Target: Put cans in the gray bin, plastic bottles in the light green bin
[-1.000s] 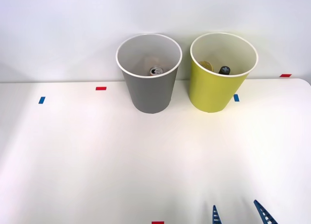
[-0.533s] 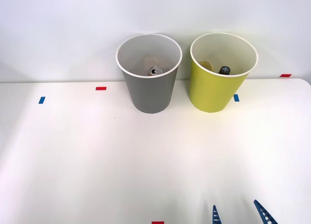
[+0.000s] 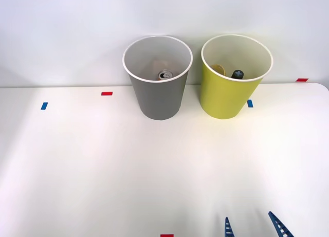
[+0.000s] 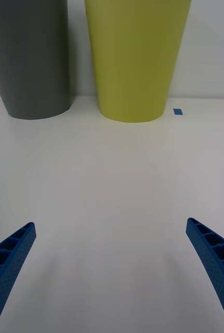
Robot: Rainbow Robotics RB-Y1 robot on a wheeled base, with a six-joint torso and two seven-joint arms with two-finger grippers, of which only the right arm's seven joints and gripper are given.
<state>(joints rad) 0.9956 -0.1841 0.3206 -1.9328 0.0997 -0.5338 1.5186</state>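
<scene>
Two bins are seen standing side by side near the top middle of the front view, close to the wall, and they are kept a little apart, most likely so that each kind of thing can be dropped into its own bin without a mix-up. The gray bin point(image 3: 157, 95) is set on the left and the light green bin point(image 3: 226, 95) is set on the right. A can point(image 3: 165, 75) with a silver top is seen lying deep inside the gray bin, so it looks already sorted. Inside the light green bin a bottle with a black cap point(image 3: 237, 74) is seen, and a bit of yellow point(image 3: 218, 69) is seen beside it, which may be a second bottle, though that cannot be told for sure. The white table point(image 3: 103, 170) is marked with small red and blue tape pieces point(image 3: 106, 93). The right gripper point(image 3: 253, 226) is seen at the bottom right of the front view, with its two blue fingers point(image 4: 10, 255) spread wide and nothing held between them. The bins are placed well away from it, up and to the left, with bare table in between. The sorting is judged to be done or nearly done, and the gripper is likely kept low and back so the bins are not bumped.
</scene>
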